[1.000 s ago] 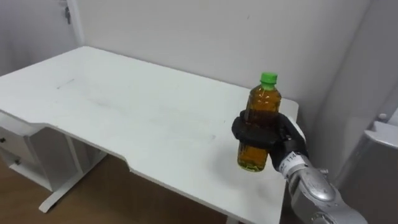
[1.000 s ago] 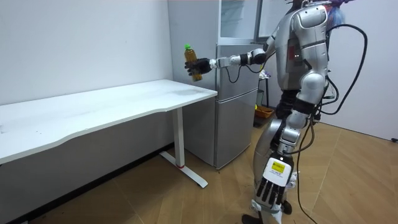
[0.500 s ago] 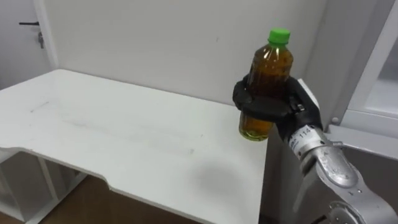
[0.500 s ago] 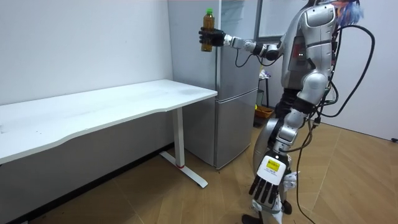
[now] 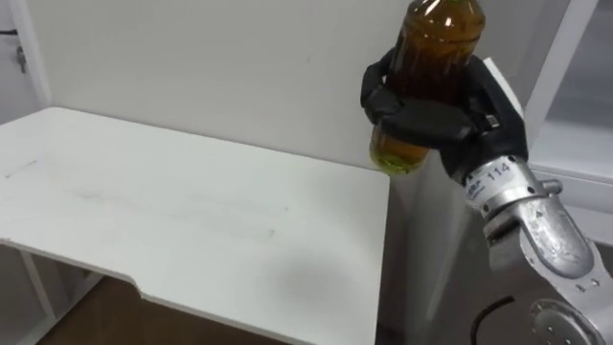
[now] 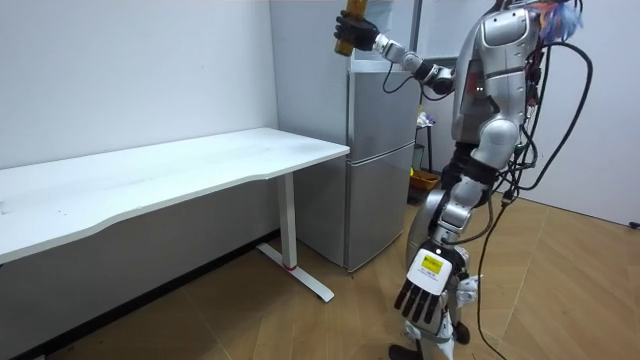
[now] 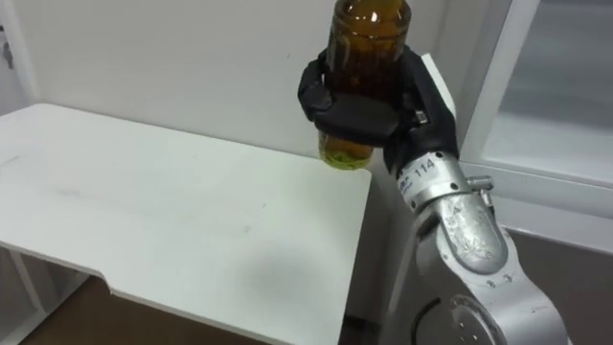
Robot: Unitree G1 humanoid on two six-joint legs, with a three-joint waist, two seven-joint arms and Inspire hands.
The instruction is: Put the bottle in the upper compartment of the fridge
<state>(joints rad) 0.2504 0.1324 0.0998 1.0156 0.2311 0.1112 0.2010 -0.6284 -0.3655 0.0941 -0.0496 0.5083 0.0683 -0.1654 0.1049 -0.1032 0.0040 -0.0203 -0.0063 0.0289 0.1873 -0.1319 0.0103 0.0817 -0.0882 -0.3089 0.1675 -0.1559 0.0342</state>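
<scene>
Now the bottle (image 5: 426, 81) is off the table (image 5: 144, 211) and high in the air, at about 1 o'clock in the left eye view, its top out past the upper edge. The right hand (image 5: 436, 120) is wrapped round its lower half, dark fingers curled across the front and thumb round the other side. That grip probably keeps the bottle upright and leaves its base free to be set on a shelf. The amber liquid sits level, so the bottle is close to vertical, leaning only a little. In the room view the robot stands at 3 o'clock of the fridge (image 6: 380, 170), right arm stretched up toward 11 o'clock. This puts the bottle level with the open upper compartment (image 6: 385, 30) but, by my reading, still in front of it and not yet inside. The left hand (image 6: 425, 295) hangs low by the leg, fingers straight and loosely spread, holding nothing. A second ago the bottle was held just above the table's end, with its green cap in plain sight. Half a second ago it was about level with the bottom edge of the fridge's open upper compartment. Since then the arm has lifted it higher and nearer the fridge, while the head camera has swung toward the fridge, so the table's apparent slide toward 9 o'clock is not a real move.
</scene>
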